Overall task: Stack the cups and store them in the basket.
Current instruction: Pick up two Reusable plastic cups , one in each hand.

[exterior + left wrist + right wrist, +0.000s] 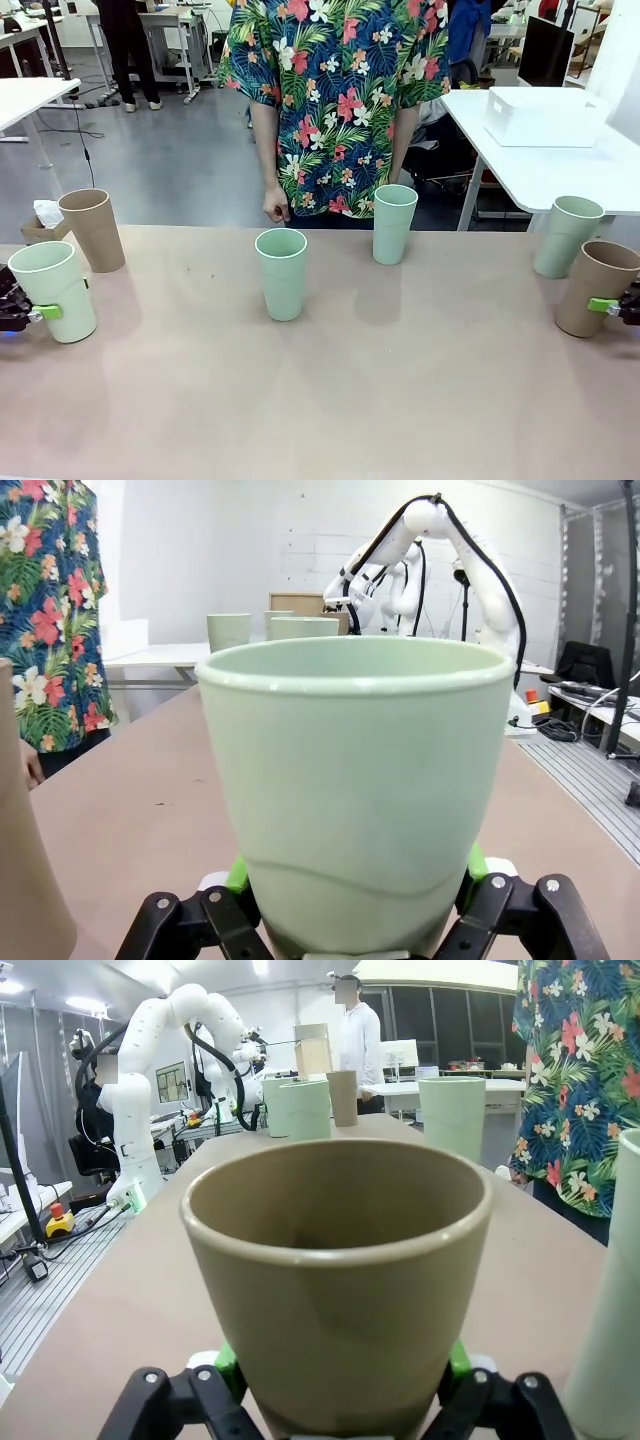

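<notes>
The left gripper (30,313) is clamped around the near-left mint cup (54,288), green pads pressed to both sides of its lower wall; the cup stands upright at the table's left edge. The right gripper (620,308) likewise grasps the near-right tan cup (596,288), upright at the right edge. Just behind that one stands the far-right mint cup (566,236). The centre mint cup (282,273) and the far-centre mint cup (393,224) stand apart in the middle, and the second tan cup (93,229) stands behind the left one. All rest on the tan table (400,400). The white basket (545,117) sits on a separate white table (560,175) at the far right. A person's hand (276,208) hangs at the far edge.
</notes>
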### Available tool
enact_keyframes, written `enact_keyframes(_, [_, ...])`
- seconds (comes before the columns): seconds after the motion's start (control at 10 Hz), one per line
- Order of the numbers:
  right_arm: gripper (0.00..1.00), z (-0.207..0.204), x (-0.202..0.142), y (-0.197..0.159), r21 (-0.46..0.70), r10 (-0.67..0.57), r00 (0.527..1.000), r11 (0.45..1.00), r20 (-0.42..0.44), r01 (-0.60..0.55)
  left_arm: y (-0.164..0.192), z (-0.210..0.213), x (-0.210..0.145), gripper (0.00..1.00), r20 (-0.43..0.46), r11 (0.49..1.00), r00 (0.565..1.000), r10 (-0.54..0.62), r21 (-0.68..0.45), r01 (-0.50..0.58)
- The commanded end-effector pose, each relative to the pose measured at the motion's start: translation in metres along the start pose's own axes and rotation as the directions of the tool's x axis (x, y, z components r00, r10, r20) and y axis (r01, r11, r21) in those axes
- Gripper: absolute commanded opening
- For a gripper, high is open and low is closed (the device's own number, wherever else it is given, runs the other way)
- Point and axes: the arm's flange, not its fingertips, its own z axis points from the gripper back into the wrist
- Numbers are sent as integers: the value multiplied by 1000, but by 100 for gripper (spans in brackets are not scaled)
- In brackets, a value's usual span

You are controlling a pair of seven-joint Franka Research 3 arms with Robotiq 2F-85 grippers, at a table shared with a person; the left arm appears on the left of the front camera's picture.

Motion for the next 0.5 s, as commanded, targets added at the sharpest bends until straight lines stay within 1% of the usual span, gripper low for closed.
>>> enact_keyframes(0.0, [55,0,1,-2,-15,11,1000,1000,-3,-11,0,-1,0,40,-8,1000,1000,-15,5,15])
enact_keyframes(0.4, [55,0,1,-2,-15,11,1000,1000,-3,-11,0,-1,0,40,-8,1000,1000,-15,5,15])
